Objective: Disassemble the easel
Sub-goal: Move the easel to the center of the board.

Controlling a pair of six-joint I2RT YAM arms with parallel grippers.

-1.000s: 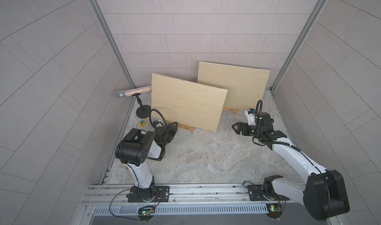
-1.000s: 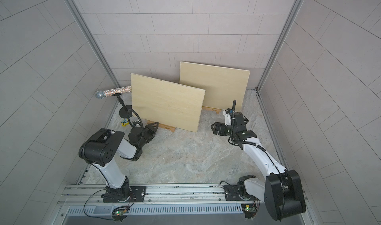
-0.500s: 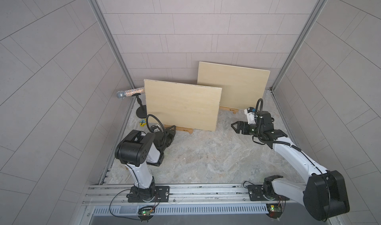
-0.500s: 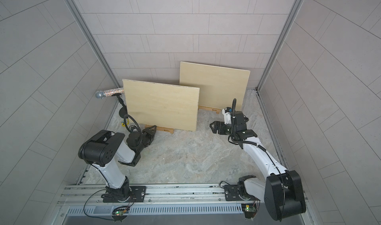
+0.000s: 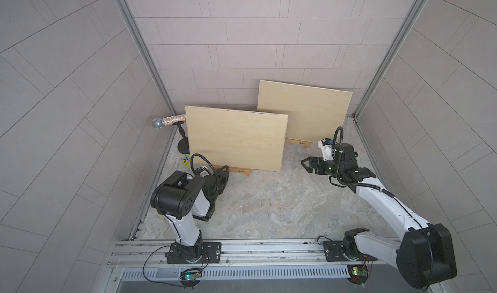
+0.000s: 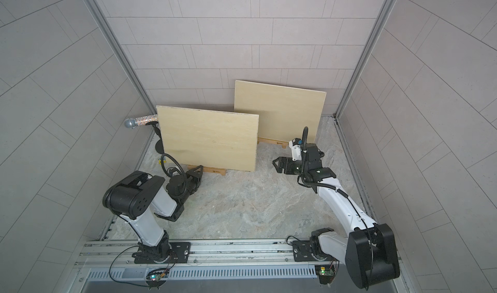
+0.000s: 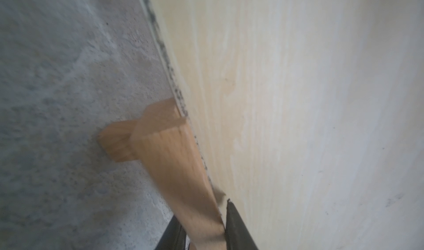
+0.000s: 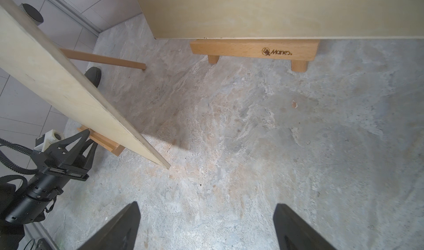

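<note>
Most of easel [image 5: 239, 170] hidden — behind board [image 5: 236, 138].

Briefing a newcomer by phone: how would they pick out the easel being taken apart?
Face the back wall: two pale boards stand before it. Take the nearer board, on the left, resting on a wooden ledge. Only its ledge is pinched by the left gripper; the far board stands untouched.
</note>
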